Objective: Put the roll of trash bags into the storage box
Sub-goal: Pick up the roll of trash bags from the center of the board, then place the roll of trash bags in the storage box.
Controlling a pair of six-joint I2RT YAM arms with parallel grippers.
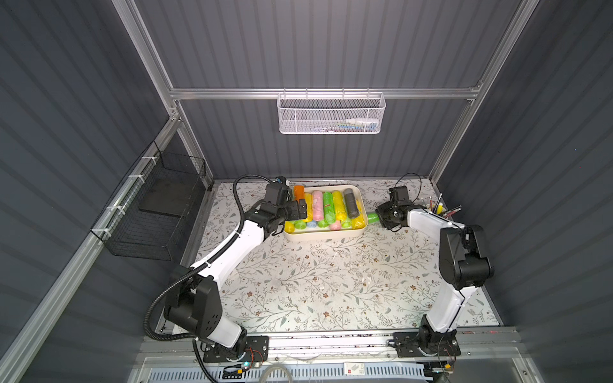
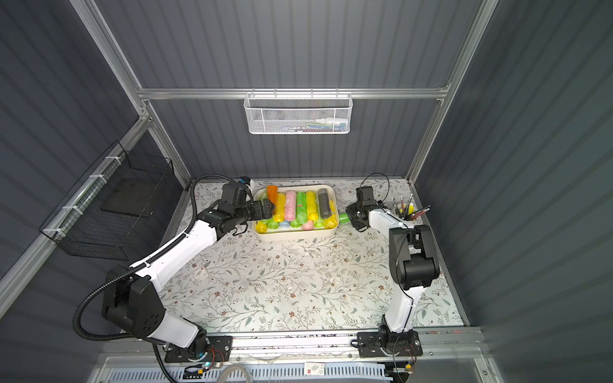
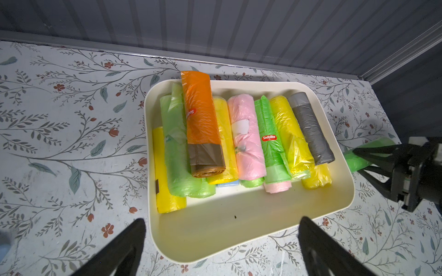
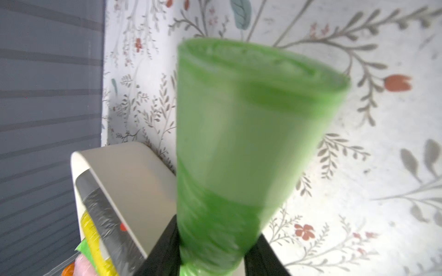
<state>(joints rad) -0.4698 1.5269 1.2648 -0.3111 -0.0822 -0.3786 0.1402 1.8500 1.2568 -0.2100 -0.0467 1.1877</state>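
The right gripper (image 1: 380, 215) is clamped on a green roll of trash bags (image 4: 239, 143), one black finger (image 4: 162, 251) pressed to each side of the roll's near end. The rest of the roll juts out past the fingertips. The right wrist view is blurred, so whether the roll rests on the floral tabletop (image 1: 315, 282) or is lifted off it is hard to say.

In both top views the roll (image 1: 372, 217) (image 2: 343, 218) lies outside the storage box (image 1: 325, 236), just beside the end wall nearest the grey roll (image 3: 308, 129). It points toward that wall.

The box is already crowded. An orange roll (image 3: 203, 124) lies on top at the end far from the grey one, its tip jutting over the box rim. Yellow, pink and green rolls are packed side by side between them, with more rolls underneath.

The left gripper (image 3: 222, 221) has its jaws spread wide apart and grips nothing. It hovers over the box's orange-roll end (image 1: 302, 209).

Beyond the right arm, away from the box, stands a pale cup of pens (image 1: 439, 209). A white mesh basket (image 1: 331, 114) hangs on the back wall above the box. A black wire basket (image 1: 156, 212) is fixed to the side wall past the left arm.
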